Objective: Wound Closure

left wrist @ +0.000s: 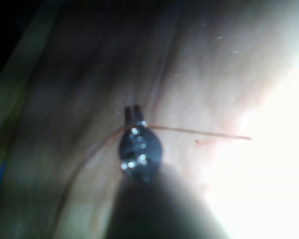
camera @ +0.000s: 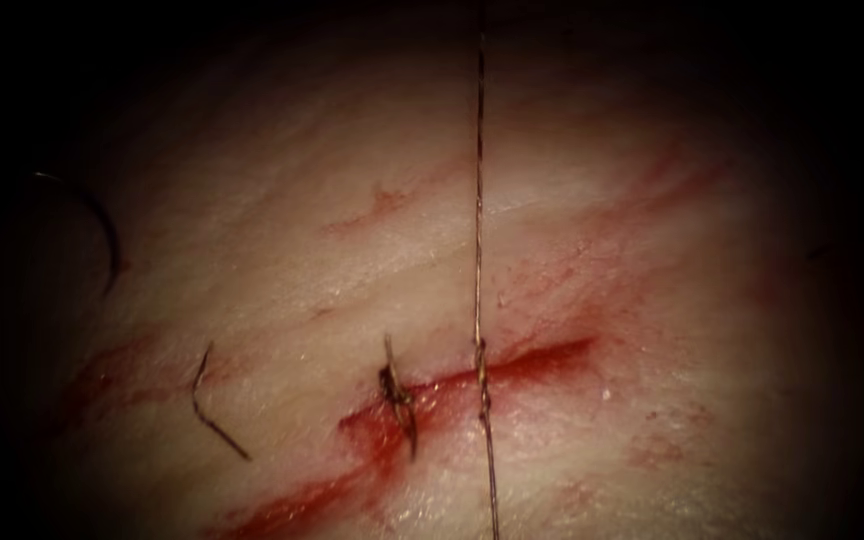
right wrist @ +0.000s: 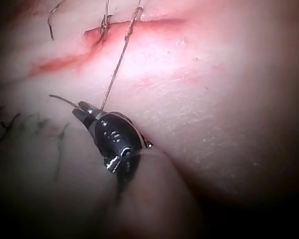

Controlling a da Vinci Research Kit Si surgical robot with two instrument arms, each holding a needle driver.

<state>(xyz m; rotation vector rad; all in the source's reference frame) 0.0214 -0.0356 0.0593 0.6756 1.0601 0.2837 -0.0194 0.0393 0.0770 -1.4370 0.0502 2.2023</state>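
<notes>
Steel needle [camera: 102, 225] lies loose on tissue [camera: 652, 420], left of cut [camera: 512, 368].
We see both tools, left [left wrist: 134, 113] and right [right wrist: 83, 110], clenched on thread [camera: 479, 200].

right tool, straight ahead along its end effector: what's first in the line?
Probably bare tissue short of the cut, though depth is unclear. The right tool is shut on the thread; the left tool holds thread too. The needle lies loose, left of the cut.

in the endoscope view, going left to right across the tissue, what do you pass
needle lying free on the tissue → loose cut end of thread → tied stitch on the cut → taut thread crossing the cut
</notes>
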